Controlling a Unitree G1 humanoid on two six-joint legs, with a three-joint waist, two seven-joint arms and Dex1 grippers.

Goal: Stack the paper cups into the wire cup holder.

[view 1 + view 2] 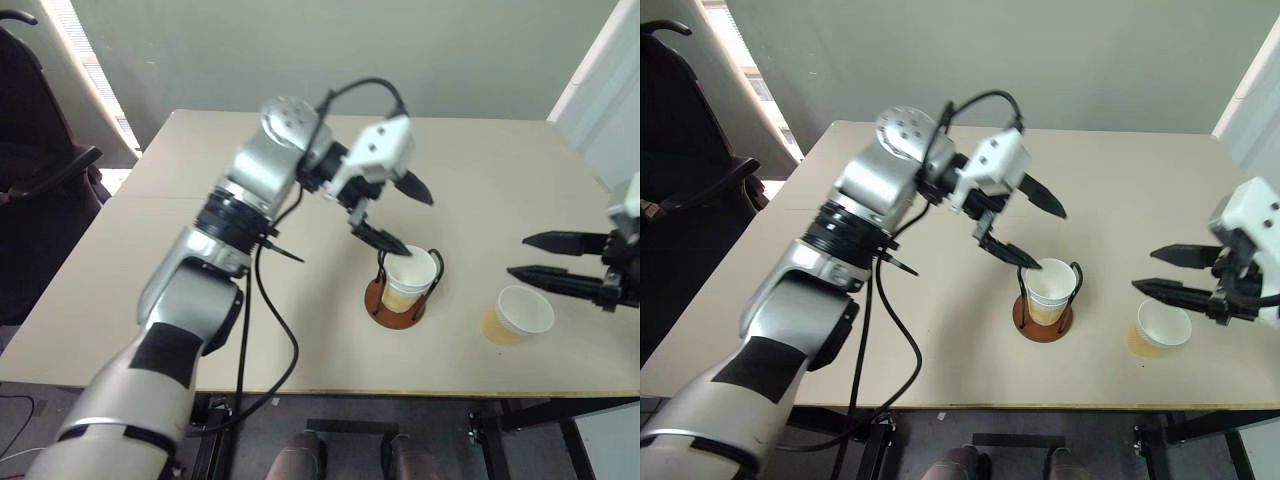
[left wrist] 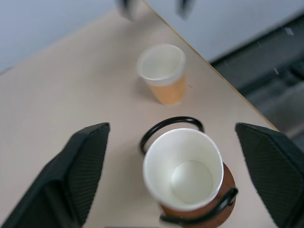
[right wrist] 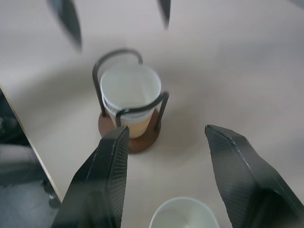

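Left hand (image 1: 398, 213) is spread wide, empty, above stacked yellow-tan paper cups (image 1: 410, 277) seated in the reddish-brown wire cup holder (image 1: 395, 305). Right hand (image 1: 543, 257) is parted, empty, beside another cup (image 1: 517, 315) on the beige tabletop (image 1: 180, 300).

Loose cup (image 3: 183, 216) cut by frame edge
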